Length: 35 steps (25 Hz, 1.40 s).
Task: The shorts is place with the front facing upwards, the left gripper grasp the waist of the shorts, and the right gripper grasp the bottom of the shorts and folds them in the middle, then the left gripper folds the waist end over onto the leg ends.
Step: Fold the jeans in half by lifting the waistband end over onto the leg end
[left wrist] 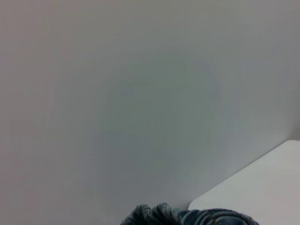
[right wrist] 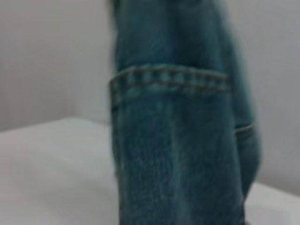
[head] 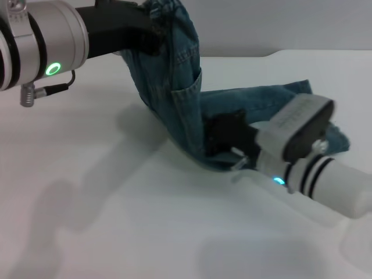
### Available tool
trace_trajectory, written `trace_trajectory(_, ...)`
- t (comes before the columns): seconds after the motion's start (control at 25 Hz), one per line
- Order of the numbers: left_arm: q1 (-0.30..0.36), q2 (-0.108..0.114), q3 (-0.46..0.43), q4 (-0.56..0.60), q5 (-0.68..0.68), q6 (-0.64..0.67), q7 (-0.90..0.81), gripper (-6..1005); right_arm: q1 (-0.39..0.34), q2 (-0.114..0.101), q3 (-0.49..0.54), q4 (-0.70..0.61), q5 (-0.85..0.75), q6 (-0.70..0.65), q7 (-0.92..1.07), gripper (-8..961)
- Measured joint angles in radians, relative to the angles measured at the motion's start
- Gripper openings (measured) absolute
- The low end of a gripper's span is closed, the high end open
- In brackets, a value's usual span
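The blue denim shorts (head: 180,99) hang from my left gripper (head: 152,28), which is shut on the waist end high above the table at the top of the head view. The cloth drapes down and to the right to the table, where my right gripper (head: 220,139) is low and shut on the leg end. A pocket seam shows on the hanging cloth (right wrist: 178,140) in the right wrist view. In the left wrist view only a bunched edge of the shorts (left wrist: 187,216) shows; the fingers are hidden.
The white table (head: 116,215) spreads in front of and to the left of the shorts. Its far edge (head: 244,56) meets a plain grey wall (left wrist: 140,93). Part of the shorts lies behind the right wrist (head: 340,139).
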Motion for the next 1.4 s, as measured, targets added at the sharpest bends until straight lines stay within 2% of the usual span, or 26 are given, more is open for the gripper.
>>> trace_trajectory(0.04, -0.003, 0.000, 0.004, 0.000, -0.002, 0.000, 0.000, 162, 0.020, 0.000, -0.040, 0.009, 0.030, -0.023, 0.000, 0)
trace_trajectory(0.44, -0.006, -0.001, 0.008, 0.001, -0.005, 0.007, 0.003, 161, 0.042, 0.000, -0.097, 0.046, 0.046, -0.041, 0.020, 0)
trace_trajectory(0.56, -0.003, -0.001, 0.008, 0.002, -0.005, 0.008, 0.004, 161, -0.005, -0.001, -0.049, 0.044, 0.048, -0.025, 0.015, 0)
trace_trajectory(0.8, 0.003, -0.001, 0.008, 0.002, -0.006, 0.013, 0.006, 160, -0.153, -0.016, 0.109, 0.048, 0.006, 0.071, 0.007, 0)
trace_trajectory(0.96, -0.001, 0.000, 0.009, 0.001, -0.018, 0.021, 0.007, 160, -0.191, -0.015, 0.161, 0.046, -0.026, 0.091, 0.007, 0)
trace_trajectory(1.16, -0.007, 0.000, 0.010, 0.000, -0.071, 0.035, 0.035, 160, -0.154, -0.006, 0.159, 0.011, -0.022, 0.080, 0.014, 0)
trace_trajectory(1.4, -0.017, -0.002, 0.012, 0.002, -0.097, 0.051, 0.048, 160, -0.079, 0.000, 0.097, 0.001, -0.014, 0.019, 0.068, 0)
